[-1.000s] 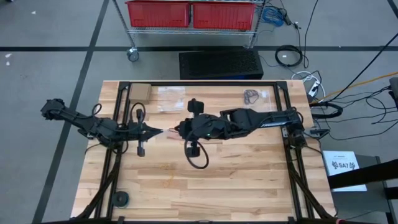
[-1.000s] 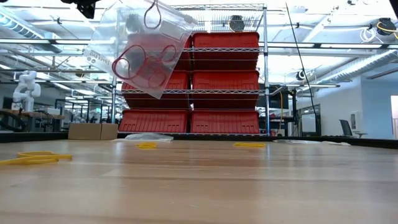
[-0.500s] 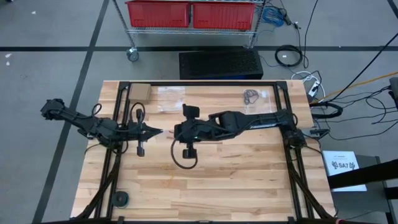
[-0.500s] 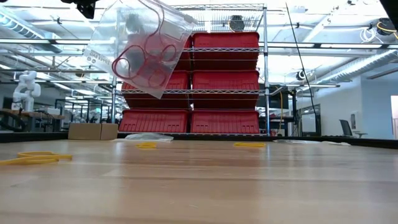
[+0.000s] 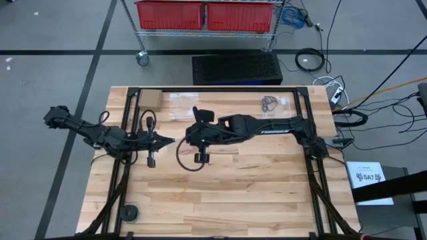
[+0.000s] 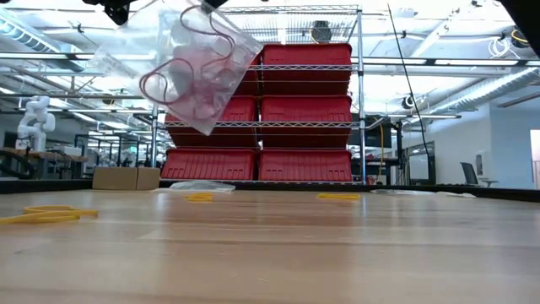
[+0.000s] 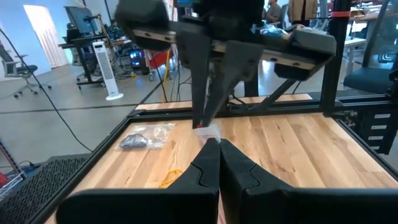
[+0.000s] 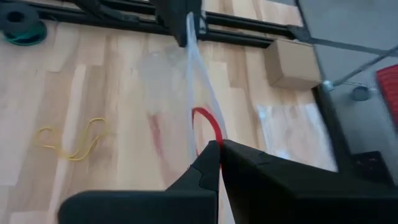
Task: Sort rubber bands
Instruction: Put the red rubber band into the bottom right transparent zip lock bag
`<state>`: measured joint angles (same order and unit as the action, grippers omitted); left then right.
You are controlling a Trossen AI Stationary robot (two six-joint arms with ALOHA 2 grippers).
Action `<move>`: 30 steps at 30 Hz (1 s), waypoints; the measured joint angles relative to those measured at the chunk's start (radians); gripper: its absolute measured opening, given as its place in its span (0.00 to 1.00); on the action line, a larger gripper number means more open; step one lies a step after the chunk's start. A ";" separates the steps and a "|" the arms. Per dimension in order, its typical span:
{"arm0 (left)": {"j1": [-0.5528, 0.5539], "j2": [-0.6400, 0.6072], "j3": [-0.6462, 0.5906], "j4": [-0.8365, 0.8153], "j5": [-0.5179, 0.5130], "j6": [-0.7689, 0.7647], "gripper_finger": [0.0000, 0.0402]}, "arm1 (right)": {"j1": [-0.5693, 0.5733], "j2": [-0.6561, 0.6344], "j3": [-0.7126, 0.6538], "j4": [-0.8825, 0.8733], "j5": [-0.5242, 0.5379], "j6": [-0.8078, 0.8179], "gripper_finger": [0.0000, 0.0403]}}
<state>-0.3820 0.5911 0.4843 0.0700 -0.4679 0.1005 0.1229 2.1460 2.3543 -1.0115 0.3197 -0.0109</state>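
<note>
I have the left gripper (image 5: 172,141) pinched on the clear bag (image 6: 181,67), lifted off the surface (image 5: 253,187). Red rubber bands (image 6: 190,76) sit inside it. To the bag's right, my right gripper (image 5: 185,139) pinches a red band (image 8: 208,127) at its mouth.

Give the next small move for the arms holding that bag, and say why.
Probably open the right gripper to drop the red band into the bag. The left gripper holds the bag above the table; the right, shut, pinches a red band at its mouth.
</note>
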 joint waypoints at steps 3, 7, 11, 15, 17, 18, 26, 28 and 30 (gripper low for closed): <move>0.000 0.000 0.000 0.000 0.000 0.000 0.00 | -0.008 0.000 0.000 0.000 -0.061 0.004 0.00; 0.000 0.000 0.000 0.000 0.000 0.000 0.00 | -0.003 0.000 0.000 -0.001 -0.116 0.005 0.02; 0.000 0.000 0.000 0.000 0.000 0.000 0.00 | 0.002 0.000 0.000 0.003 -0.147 0.001 0.08; 0.000 0.000 0.000 0.000 0.000 0.001 0.00 | 0.006 0.000 0.000 0.022 -0.142 0.002 0.21; 0.000 0.000 0.000 0.000 0.000 0.001 0.00 | 0.006 0.000 0.000 0.028 -0.139 0.009 0.28; 0.000 0.000 0.000 0.000 0.000 0.001 0.00 | 0.006 0.000 0.000 0.031 -0.139 0.015 0.31; 0.000 0.004 0.000 -0.005 0.000 0.001 0.00 | 0.005 -0.009 0.000 -0.009 -0.139 0.029 0.45; 0.000 0.009 0.000 -0.005 0.000 0.001 0.00 | 0.005 -0.026 0.000 -0.075 -0.137 0.028 0.43; 0.000 0.016 0.000 -0.004 0.000 0.001 0.00 | 0.005 -0.046 0.000 -0.145 -0.131 0.035 0.38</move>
<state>-0.3820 0.6071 0.4843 0.0657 -0.4679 0.1013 0.1280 2.1003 2.3543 -1.1563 0.1882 0.0238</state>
